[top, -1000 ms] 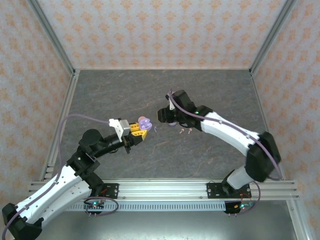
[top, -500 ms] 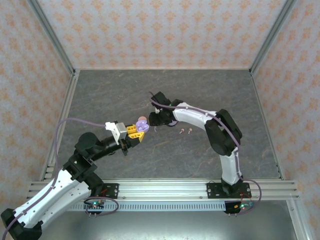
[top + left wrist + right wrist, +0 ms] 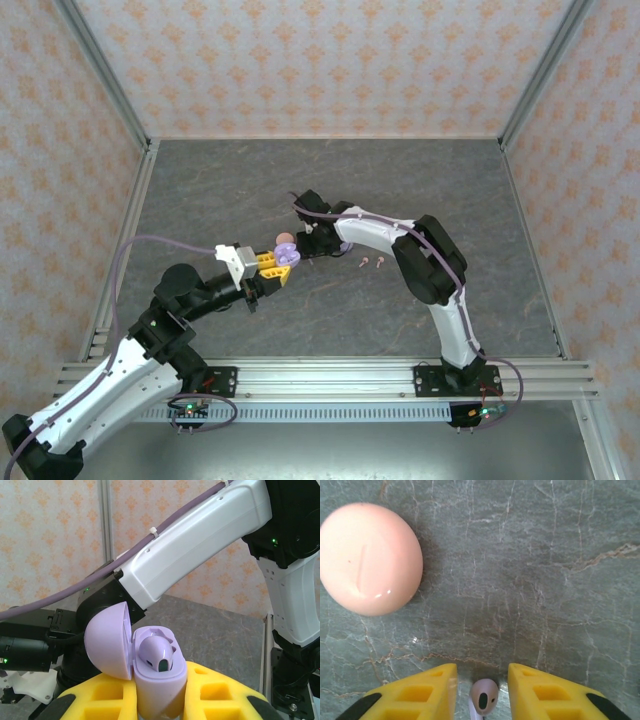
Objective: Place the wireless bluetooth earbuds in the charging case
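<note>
now: case gripped open on the left, a bud sitting between the right jaws

my left gripper [image 3: 277, 266] is clamping the lilac charging case [image 3: 160, 682] between its yellow fingers [image 3: 227, 695], holding it over the middle of the worktop [image 3: 200, 190], a little toward the left edge. the lid [image 3: 106, 647] is standing hinged open, and a seated lilac earbud [image 3: 157, 655] is lying in the case's base. my right gripper [image 3: 481, 669] is pointing down at the worktop just beside the case. its jaws are standing apart with a loose lilac earbud [image 3: 484, 696] between them and a sliver of gap showing on each side, so i am not seeing a grip. a pink disc [image 3: 370, 557] is resting on the worktop near that bud. toward the right edge from this gripper, the left pink earbud [image 3: 364, 262] and the right pink earbud [image 3: 380, 262] are lying side by side.
</note>
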Robot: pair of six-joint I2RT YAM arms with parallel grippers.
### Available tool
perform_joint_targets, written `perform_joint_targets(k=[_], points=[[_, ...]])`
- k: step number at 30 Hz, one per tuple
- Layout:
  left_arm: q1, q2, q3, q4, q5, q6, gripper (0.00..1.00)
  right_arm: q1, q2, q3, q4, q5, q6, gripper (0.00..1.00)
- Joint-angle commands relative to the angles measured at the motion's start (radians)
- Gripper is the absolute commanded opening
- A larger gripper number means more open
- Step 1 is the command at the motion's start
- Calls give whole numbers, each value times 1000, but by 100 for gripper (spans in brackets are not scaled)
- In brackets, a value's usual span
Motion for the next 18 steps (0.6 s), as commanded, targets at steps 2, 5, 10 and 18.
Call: perform_joint_targets(k=[2,5,10,18], points=[[-5,5,7,8,-6,26,0,6,25,32,-37,18,-8,26],[-5,11,13,5,-5,28,0,6,18,29,-51,17,-13,23],[-5,21,17,4,-4,30,0,7,4,8,-58,16,-13,24],[-5,31,23,2,-4,30,0,9,-9,-8,-61,2,-16,19]])
